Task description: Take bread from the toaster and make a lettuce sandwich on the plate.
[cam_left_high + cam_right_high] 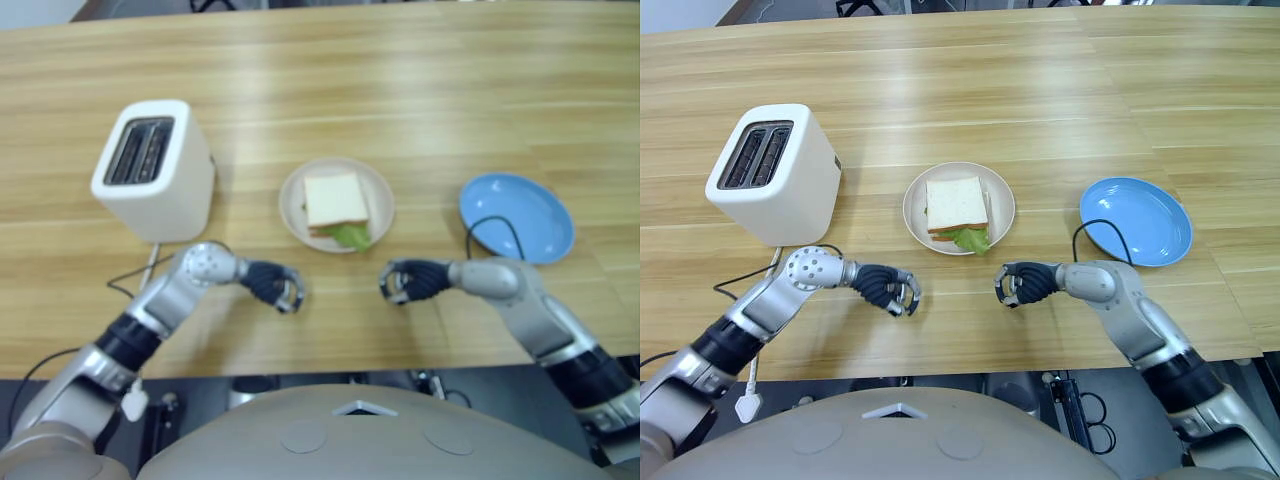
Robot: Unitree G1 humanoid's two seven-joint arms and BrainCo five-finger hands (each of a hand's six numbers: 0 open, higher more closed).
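**Hands curled and empty, sandwich stacked on plate**

Left eye view: nearest the camera, the left hand and right hand hang low over the table's front strip. Both have their fingers curled in and hold nothing. The sandwich sits on the beige plate, ahead of the hands and between them. Neither hand is clearly nearer.

Right eye view: the sandwich is near-square with no real long axis, its sides roughly in line with the table edge. The lettuce pokes out of the near side, toward the robot. The toaster stands off to the left, slots probably empty but too dark to be sure. The blue plate lies to the right. The task is still under way.
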